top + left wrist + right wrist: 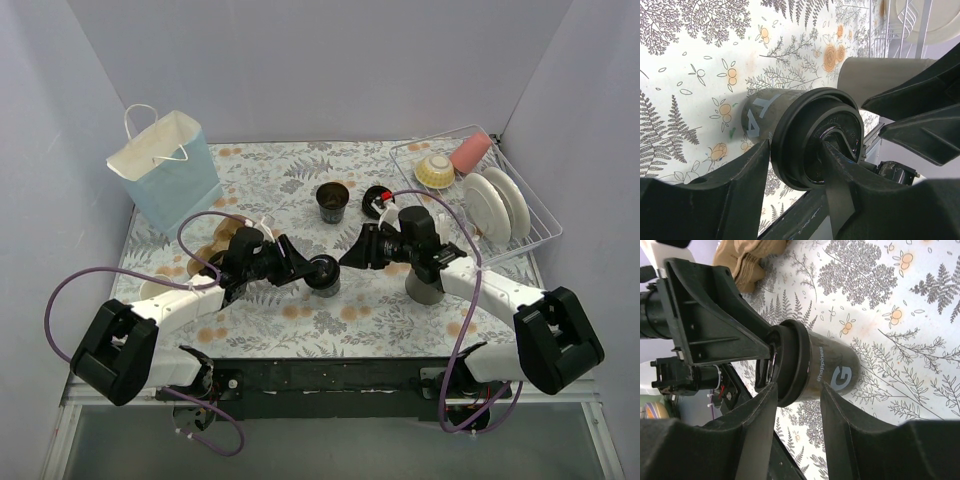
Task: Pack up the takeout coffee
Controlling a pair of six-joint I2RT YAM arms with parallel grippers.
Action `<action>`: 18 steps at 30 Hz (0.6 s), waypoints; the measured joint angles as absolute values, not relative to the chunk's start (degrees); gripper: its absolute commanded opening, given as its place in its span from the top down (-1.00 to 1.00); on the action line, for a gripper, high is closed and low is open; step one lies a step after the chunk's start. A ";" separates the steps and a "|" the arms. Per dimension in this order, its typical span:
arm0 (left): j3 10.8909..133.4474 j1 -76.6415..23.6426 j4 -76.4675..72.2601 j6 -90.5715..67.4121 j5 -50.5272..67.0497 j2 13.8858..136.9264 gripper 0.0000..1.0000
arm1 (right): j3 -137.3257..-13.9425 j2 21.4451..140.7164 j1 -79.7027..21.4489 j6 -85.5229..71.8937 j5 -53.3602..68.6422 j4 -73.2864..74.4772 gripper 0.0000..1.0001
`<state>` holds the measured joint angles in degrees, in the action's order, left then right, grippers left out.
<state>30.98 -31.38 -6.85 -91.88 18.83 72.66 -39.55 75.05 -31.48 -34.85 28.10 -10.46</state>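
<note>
Okay, left gripper (796,147) is part open at cup's lid (810,135); right gripper (799,390) is beside the lid, nothing between its fingers. Open cup (332,200) behind.

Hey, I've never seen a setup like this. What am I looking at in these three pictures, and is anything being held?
These are two robot arms bolted at the near edge of a flowered table. One picture looks down from above; the other two come from cameras on each wrist. On the table stand a blue paper bag, an open black cup, a grey cylinder and a dish rack. Both arms meet at one lidded black cup: the left end effector has its fingers at the lid, and the right end effector is just beside the lid, clear of the cup. Neither is gripping it.
</note>
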 measured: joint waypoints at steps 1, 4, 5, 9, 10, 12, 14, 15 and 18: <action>31.33 -31.38 -6.20 -91.74 18.85 72.69 0.08 | -39.35 75.24 -31.53 -34.89 27.94 -10.33 0.07; 32.14 -31.48 -4.43 -91.26 18.83 72.66 0.03 | -38.65 75.48 -31.55 -34.96 27.55 -10.26 0.08; 32.36 -31.55 -3.95 -91.18 18.83 72.66 0.02 | -38.50 75.48 -31.55 -34.94 27.46 -10.15 0.07; 32.86 -31.94 -2.66 -90.67 18.83 72.71 -0.08 | -38.44 75.37 -31.57 -34.94 26.85 -9.69 0.05; 32.97 -32.05 -2.46 -90.63 18.85 72.79 -0.11 | -38.37 75.18 -31.57 -34.94 26.63 -9.45 0.05; 33.26 -32.42 -2.15 -90.30 18.85 73.03 -0.15 | -37.82 74.39 -31.57 -34.94 26.02 -9.08 0.03; 33.61 -32.91 -1.96 -89.97 18.87 73.43 -0.17 | -37.56 73.65 -31.57 -34.94 25.56 -8.23 0.04; 33.76 -33.08 -1.93 -89.86 18.90 73.65 -0.18 | -37.56 73.43 -31.57 -34.94 25.39 -7.97 0.04; 34.39 -33.61 -1.85 -89.36 18.90 74.22 -0.21 | -37.45 72.82 -31.57 -34.92 24.88 -7.42 0.04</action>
